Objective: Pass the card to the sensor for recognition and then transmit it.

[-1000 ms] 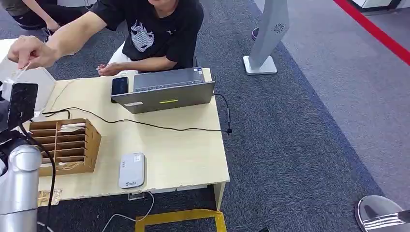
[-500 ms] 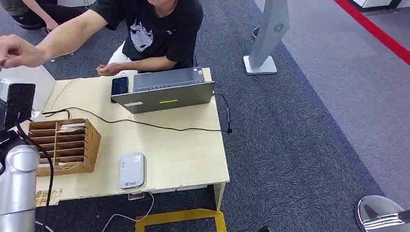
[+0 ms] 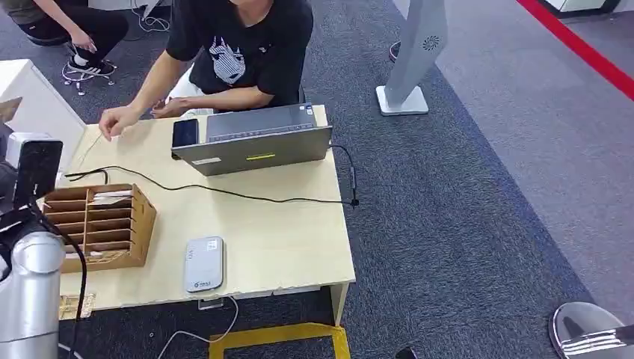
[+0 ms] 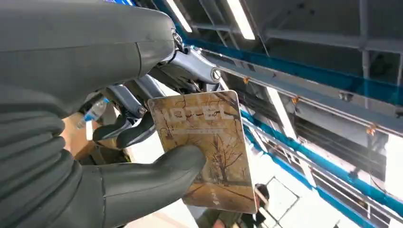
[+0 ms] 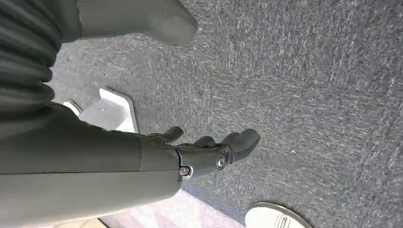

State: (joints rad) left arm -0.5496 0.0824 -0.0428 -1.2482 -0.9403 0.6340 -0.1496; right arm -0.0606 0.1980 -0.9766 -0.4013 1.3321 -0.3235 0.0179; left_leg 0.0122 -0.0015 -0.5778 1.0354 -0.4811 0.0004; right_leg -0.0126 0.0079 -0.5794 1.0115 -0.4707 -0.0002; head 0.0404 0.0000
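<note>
The person's arm (image 3: 142, 97) had dropped back to the pale wooden tabletop (image 3: 284, 239). The brown tree-printed hotel card (image 4: 209, 147) sat pinched by the left hand (image 4: 95, 156), raised, presumably awaiting the white sensor (image 3: 204, 263). The right hand (image 5: 190, 152) hung relaxed, holding nothing.

The card (image 4: 209, 147) pinched in the left hand (image 4: 81, 156) is showing pale capital letters along its printed face, reading roughly "HOTEL", the first letter partly hidden. Smaller print beneath is too blurred to read. The marking on the white card reader (image 3: 203, 263) is staying illegible.
</note>
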